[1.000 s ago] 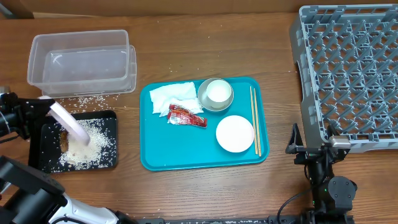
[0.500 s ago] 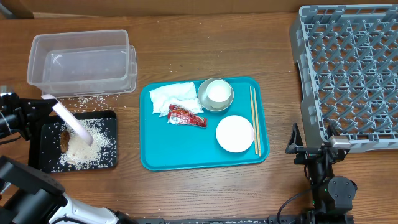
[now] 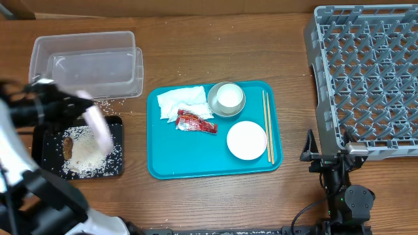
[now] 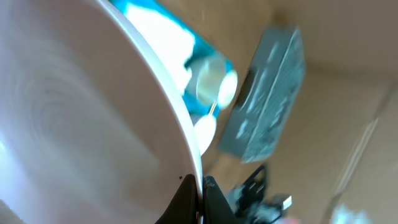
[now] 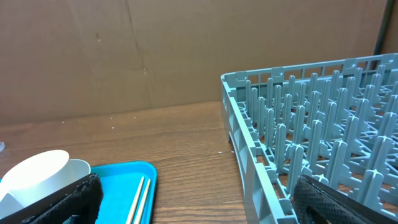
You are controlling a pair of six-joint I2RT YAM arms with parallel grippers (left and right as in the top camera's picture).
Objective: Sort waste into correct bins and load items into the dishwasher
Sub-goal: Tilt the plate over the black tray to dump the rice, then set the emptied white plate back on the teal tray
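My left gripper (image 4: pixel 199 198) is shut on the rim of the large white plate (image 4: pixel 81 124). Overhead, the plate (image 3: pixel 95 124) is a tilted blur over the black tray (image 3: pixel 46 156). Rice (image 3: pixel 88 153) and a brown lump (image 3: pixel 67 145) lie in that tray. The clear tub (image 3: pixel 85 65) stands behind it. On the teal tray (image 3: pixel 189 160) lie the napkin (image 3: pixel 179 103), red wrapper (image 3: pixel 196 122), bowl (image 3: pixel 226 98), small dish (image 3: pixel 247 140) and chopsticks (image 3: pixel 268 127). My right gripper (image 3: pixel 328 153) is open and empty beside the grey rack (image 3: pixel 369 78).
Loose rice grains (image 3: pixel 98 104) lie on the wood between tub and black tray. In the right wrist view, the rack (image 5: pixel 323 124) rises close on the right, with the chopsticks (image 5: pixel 142 199) and the bowl (image 5: pixel 37 174) to the left. A brown wall stands behind.
The left arm has swung right and a little toward the back, carrying the plate with it; the plate now blurs over the black tray's right half. The right arm has not moved.
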